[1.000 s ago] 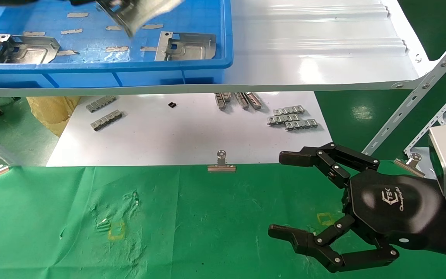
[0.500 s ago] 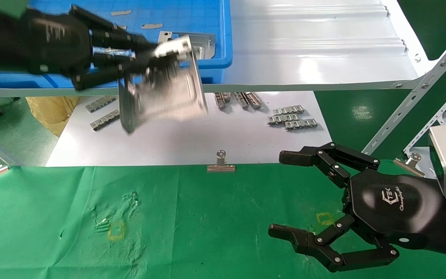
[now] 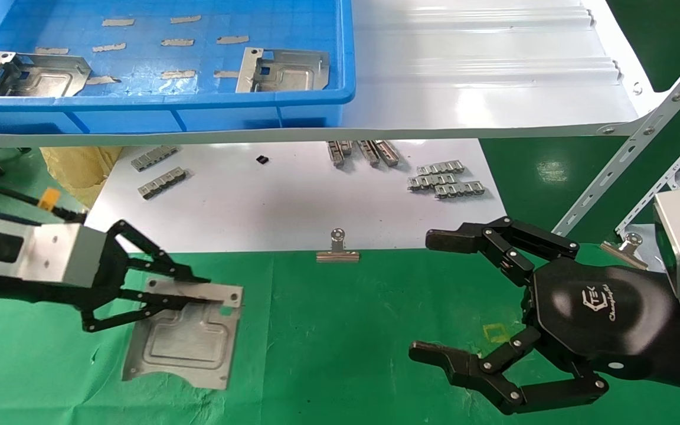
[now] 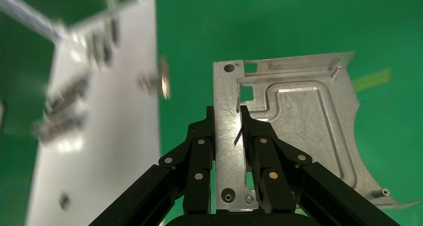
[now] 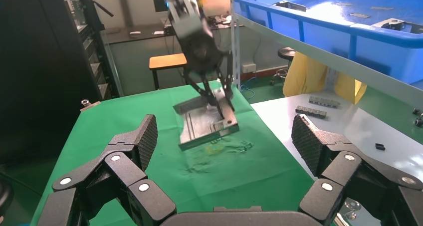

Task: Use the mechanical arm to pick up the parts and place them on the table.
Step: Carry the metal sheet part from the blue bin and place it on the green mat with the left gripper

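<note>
All three views show left hand [image 4: 227, 123] pinching part's [image 4: 294, 131] rim.

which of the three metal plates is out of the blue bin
The plate over the green cloth, pinched at its rim by the left gripper. The other two plates lie in the bin.

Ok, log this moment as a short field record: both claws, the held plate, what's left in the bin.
left claw: shut on metal plate, low over green cloth
metal plate: tilted, far edge near or on green cloth
right claw: open, empty, idle above the cloth
blue bin: two plates remain, on the white shelf
</note>
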Controlling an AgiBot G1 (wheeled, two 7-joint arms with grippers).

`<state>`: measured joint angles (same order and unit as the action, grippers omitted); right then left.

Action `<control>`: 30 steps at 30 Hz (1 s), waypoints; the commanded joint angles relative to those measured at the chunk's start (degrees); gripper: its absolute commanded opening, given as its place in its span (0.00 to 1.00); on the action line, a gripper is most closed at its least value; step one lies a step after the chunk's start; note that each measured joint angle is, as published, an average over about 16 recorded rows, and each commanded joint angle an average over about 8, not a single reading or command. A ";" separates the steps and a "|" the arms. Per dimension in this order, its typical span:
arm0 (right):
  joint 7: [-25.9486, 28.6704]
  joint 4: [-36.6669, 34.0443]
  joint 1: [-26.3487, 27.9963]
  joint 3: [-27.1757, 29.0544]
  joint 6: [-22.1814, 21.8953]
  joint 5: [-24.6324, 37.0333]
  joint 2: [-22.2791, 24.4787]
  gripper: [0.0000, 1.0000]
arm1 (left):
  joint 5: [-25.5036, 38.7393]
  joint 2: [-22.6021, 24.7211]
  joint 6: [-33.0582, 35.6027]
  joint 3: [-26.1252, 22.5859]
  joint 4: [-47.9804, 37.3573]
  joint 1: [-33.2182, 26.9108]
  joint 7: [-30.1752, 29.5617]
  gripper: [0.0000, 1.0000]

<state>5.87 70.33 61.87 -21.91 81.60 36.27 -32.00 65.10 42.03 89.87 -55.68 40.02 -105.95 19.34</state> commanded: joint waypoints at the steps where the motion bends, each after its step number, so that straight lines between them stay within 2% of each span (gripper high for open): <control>1: 0.00 0.00 0.00 0.00 0.00 0.00 0.00 1.00 | 1.35 0.10 -0.30 -1.98 -2.74 0.64 2.58 0.00; 10: 0.00 0.00 0.00 0.00 0.00 0.00 0.00 1.00 | 2.32 3.72 -1.97 -3.36 -14.68 4.67 10.64 0.00; 11: 0.00 0.00 0.00 0.00 0.00 0.00 0.00 1.00 | 2.34 4.15 -2.02 -3.45 -15.68 5.09 11.38 0.04; 12: 0.00 0.00 0.00 0.00 0.00 0.00 0.00 1.00 | 2.39 4.56 -2.17 -3.53 -16.63 5.45 12.16 0.13; 18: 0.00 0.00 0.00 0.00 0.00 0.00 0.00 1.00 | 3.27 6.46 -4.37 -3.93 -21.32 6.49 16.48 0.88; 19: 0.00 0.00 0.00 0.00 0.00 0.00 0.00 1.00 | 3.35 6.72 -4.77 -3.93 -22.00 6.55 17.00 0.97; 20: 0.00 0.00 0.00 0.00 0.00 0.00 0.00 1.00 | 3.42 7.00 -5.14 -3.94 -22.68 6.61 17.48 1.00; 25: 0.00 0.00 0.00 0.00 0.00 0.00 0.00 1.00 | 3.14 8.18 -5.83 -3.69 -25.65 6.70 18.95 1.00; 30: 0.00 0.00 0.00 0.00 0.00 0.00 0.00 1.00 | 1.27 8.32 -2.35 -2.78 -27.46 5.88 18.96 1.00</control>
<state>5.87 70.33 61.87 -21.91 81.60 36.26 -32.00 65.53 49.93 87.62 -58.41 13.13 -99.82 36.45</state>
